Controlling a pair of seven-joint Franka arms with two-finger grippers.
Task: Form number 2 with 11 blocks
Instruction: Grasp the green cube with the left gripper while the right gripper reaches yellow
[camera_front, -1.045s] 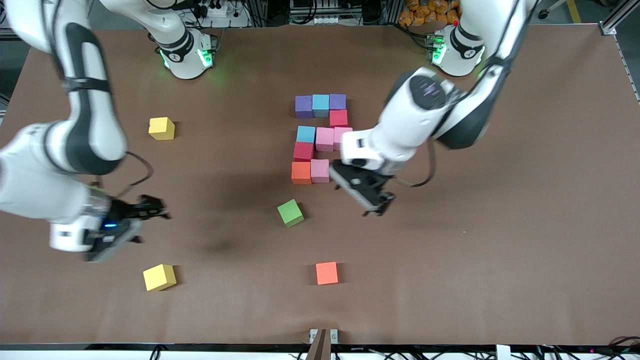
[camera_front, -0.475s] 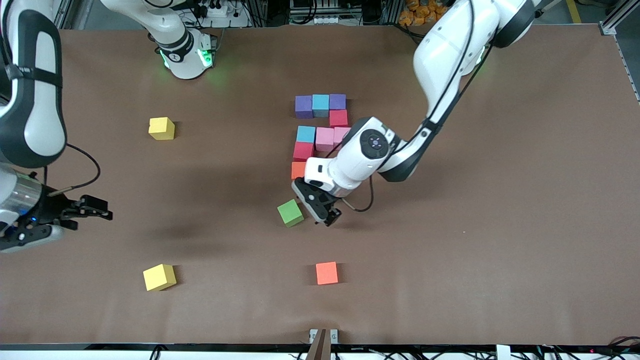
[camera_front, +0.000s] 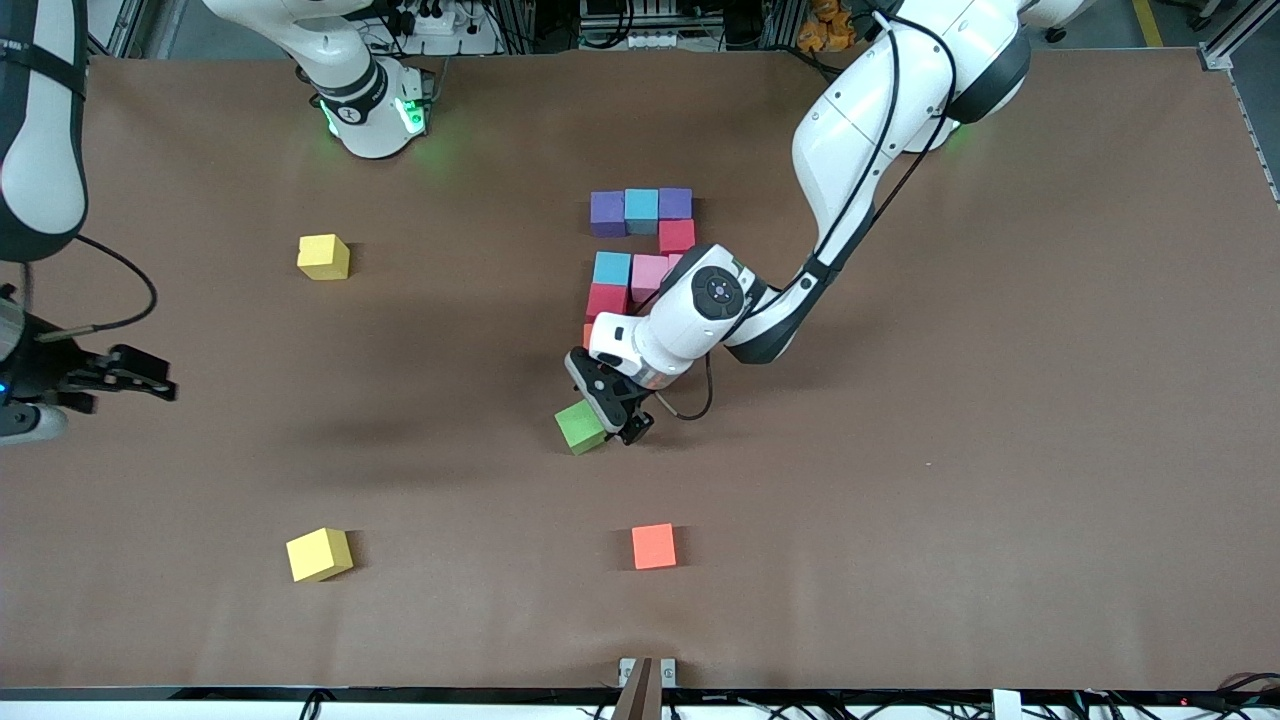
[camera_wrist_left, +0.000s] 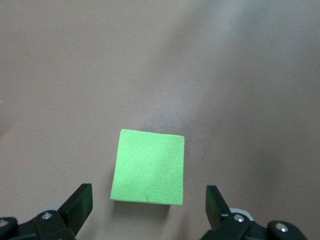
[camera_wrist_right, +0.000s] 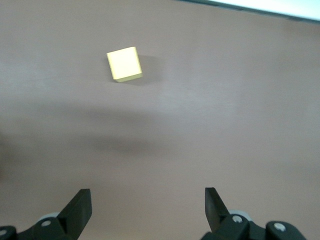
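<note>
A green block (camera_front: 577, 428) (camera_wrist_left: 148, 166) lies alone on the table, nearer the front camera than the number 2. My left gripper (camera_front: 607, 412) (camera_wrist_left: 148, 205) hangs low over it, open, a finger on each side of the block's edge without touching. The number 2 shows two purple blocks (camera_front: 607, 213), a light blue block (camera_front: 641, 210), a red block (camera_front: 677, 236), another light blue (camera_front: 612, 268), a pink (camera_front: 650, 270) and a red (camera_front: 605, 300); the left arm hides its lower rows. My right gripper (camera_front: 140, 375) (camera_wrist_right: 148, 205) is open and empty at the right arm's end.
An orange-red cube (camera_front: 654, 546) sits near the front edge. Two yellow cubes (camera_front: 323, 256) (camera_front: 319, 554) lie toward the right arm's end; one yellow cube (camera_wrist_right: 124, 64) shows in the right wrist view. The brown table (camera_front: 950, 450) is bare toward the left arm's end.
My left gripper swung from beside the number's lowest row to over the green block and came lower. The right arm drew back toward its end of the table.
</note>
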